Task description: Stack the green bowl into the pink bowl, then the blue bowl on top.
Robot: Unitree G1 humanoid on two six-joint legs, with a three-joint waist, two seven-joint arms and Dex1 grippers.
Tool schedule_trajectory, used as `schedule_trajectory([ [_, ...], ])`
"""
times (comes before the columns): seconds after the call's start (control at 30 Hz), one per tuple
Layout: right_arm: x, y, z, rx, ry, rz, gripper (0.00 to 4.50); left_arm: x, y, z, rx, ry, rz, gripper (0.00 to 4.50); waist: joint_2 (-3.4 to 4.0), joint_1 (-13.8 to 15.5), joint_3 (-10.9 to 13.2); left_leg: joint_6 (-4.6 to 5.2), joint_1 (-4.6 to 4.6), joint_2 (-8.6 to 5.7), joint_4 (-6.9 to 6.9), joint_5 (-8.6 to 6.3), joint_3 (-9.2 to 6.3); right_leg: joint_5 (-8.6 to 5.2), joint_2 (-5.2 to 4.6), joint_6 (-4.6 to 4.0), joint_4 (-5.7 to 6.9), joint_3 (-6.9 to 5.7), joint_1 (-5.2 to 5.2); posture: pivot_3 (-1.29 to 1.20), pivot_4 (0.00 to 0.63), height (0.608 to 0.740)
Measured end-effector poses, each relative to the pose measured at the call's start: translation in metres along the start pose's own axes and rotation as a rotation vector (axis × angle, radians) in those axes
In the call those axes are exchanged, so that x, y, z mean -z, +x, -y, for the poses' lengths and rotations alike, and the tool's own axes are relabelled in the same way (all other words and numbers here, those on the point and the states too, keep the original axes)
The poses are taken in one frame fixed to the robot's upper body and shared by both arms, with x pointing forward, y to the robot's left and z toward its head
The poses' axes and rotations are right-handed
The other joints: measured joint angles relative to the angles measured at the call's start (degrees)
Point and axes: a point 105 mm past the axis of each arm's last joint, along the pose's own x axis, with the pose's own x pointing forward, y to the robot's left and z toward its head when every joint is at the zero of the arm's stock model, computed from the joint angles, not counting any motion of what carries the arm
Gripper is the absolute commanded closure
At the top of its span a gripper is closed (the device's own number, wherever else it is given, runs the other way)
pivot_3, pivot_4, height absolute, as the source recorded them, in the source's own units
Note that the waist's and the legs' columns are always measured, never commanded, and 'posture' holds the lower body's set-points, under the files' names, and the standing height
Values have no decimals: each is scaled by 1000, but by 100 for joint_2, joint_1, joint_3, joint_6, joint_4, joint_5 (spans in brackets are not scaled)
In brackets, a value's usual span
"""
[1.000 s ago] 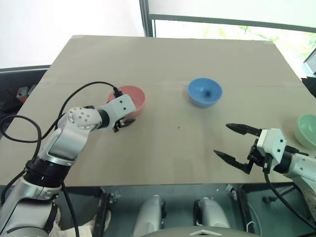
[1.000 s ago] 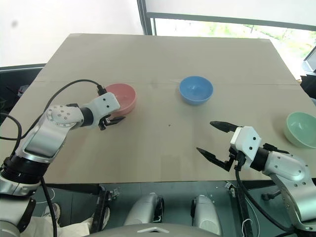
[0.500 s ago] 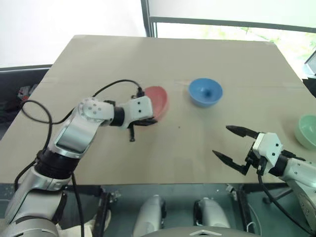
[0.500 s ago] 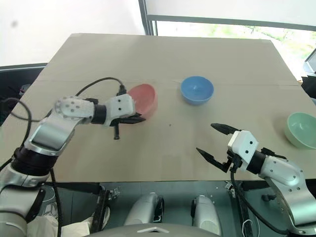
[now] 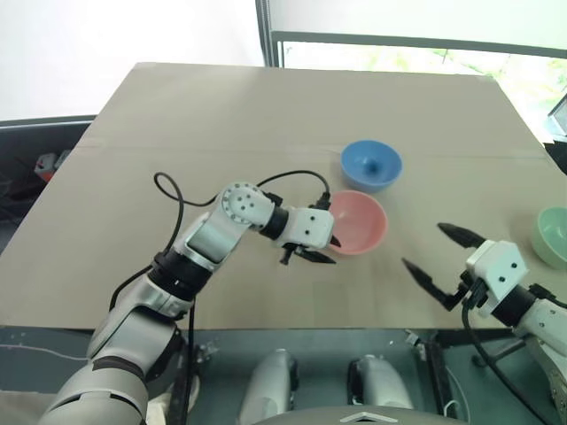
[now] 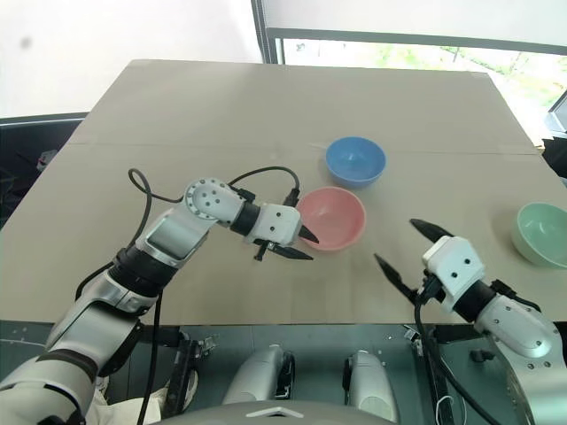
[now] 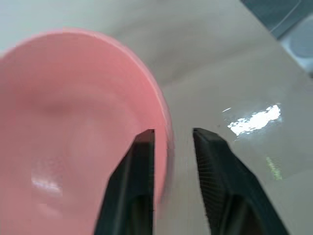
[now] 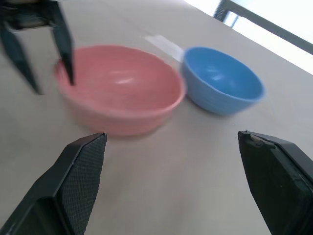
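The pink bowl (image 5: 356,221) sits upright at mid-table, just in front of the blue bowl (image 5: 371,165). My left gripper (image 5: 319,249) is at the pink bowl's left rim and open. In the left wrist view one finger (image 7: 139,166) is inside the pink bowl (image 7: 73,122) and the other is outside, with a small gap at the rim. The green bowl (image 5: 553,234) stands alone at the table's right edge. My right gripper (image 5: 422,243) hovers wide open with nothing in it, right of the pink bowl and left of the green one. It faces the pink bowl (image 8: 122,93) and blue bowl (image 8: 222,78).
The bowls rest on a tan table (image 5: 221,115) whose front edge lies just below both grippers. A black cable (image 5: 177,199) loops over my left forearm. A window frame (image 5: 266,35) stands behind the table.
My left gripper swept to the right, carrying the pink bowl from the left of the table to just in front of the blue bowl, and its fingers have parted. My right gripper drifted slightly right.
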Motion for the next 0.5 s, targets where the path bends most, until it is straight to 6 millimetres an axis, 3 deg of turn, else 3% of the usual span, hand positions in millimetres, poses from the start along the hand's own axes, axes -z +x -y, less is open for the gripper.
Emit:
schedule_trajectory([
  [0.13, 19, 1, 46, 210, -38, -141, 0, -5, -18, -8, -98, -103, 83, 1334, 1, -59, 0, 1, 0, 7, 6, -1, 1, 0, 0, 0, 3, 2, 1, 0, 150, 740],
  [0.2, 42, -13, 85, 379, -94, -304, 0, -15, -37, -9, -177, -180, 234, 1334, 5, -65, 1, 3, -1, 12, 4, -2, 2, 0, -5, 0, 1, 5, -2, 0, 150, 740],
  [0.27, 54, -25, 107, 478, -139, -399, 0, -18, -54, -7, -245, -222, 338, 1334, 6, -62, 1, 2, -2, 14, -7, -2, -1, -1, -5, -1, 1, 2, -6, 0, 150, 740],
  [0.37, 65, -33, 123, 564, -156, -483, 0, -15, -73, -5, -339, -284, 393, 1334, 8, -61, 1, 1, -2, 11, -9, -1, 0, 0, -5, -1, -1, 0, -4, 0, 150, 740],
  [0.5, 94, -48, 138, 643, -82, -646, 0, -19, -91, -3, -409, -308, 476, 1334, 7, -43, 1, 3, 0, 8, 2, -2, -2, 0, -11, 1, -2, 1, 6, 0, 150, 740],
])
